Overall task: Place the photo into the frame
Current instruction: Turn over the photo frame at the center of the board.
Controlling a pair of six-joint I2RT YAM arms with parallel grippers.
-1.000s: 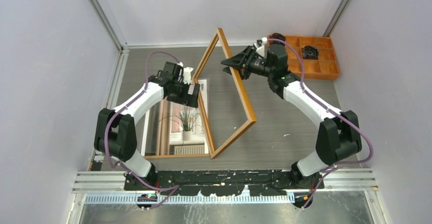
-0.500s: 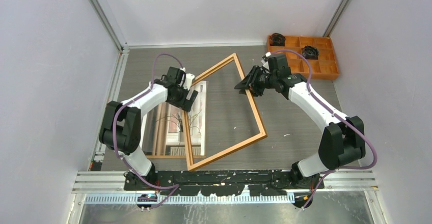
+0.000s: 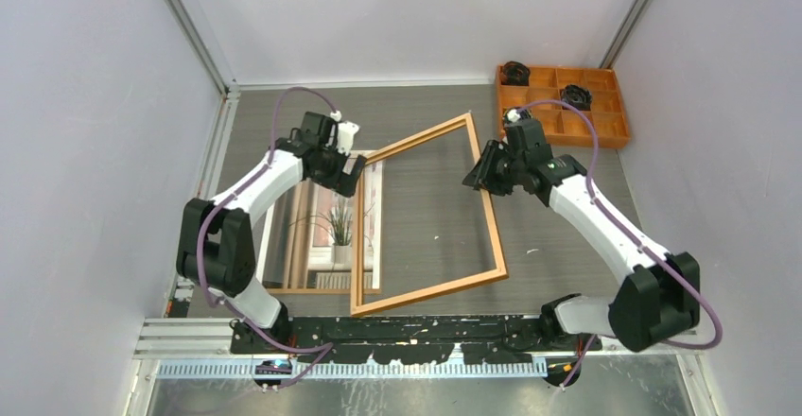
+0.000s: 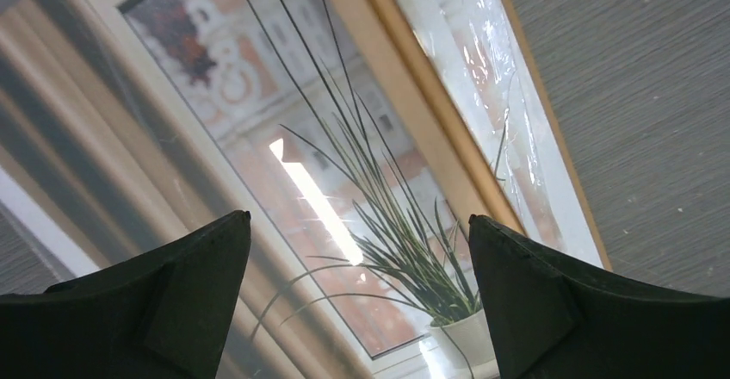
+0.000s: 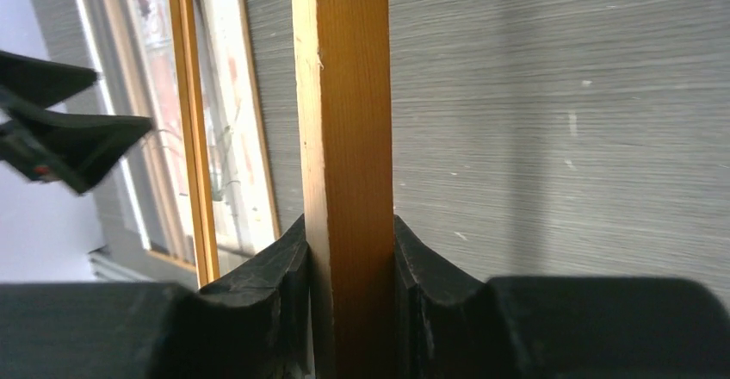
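Frame, long axis roughly near-to-far

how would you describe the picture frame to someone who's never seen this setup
On the grey table, look mid-table, where the right gripper clamps one wooden rail. That is the frame: a big, thin orange-brown rectangle with the tabletop visible through it, its left rail overlapping the photo. Unlike the orange tray in the far right corner, it has no compartments.
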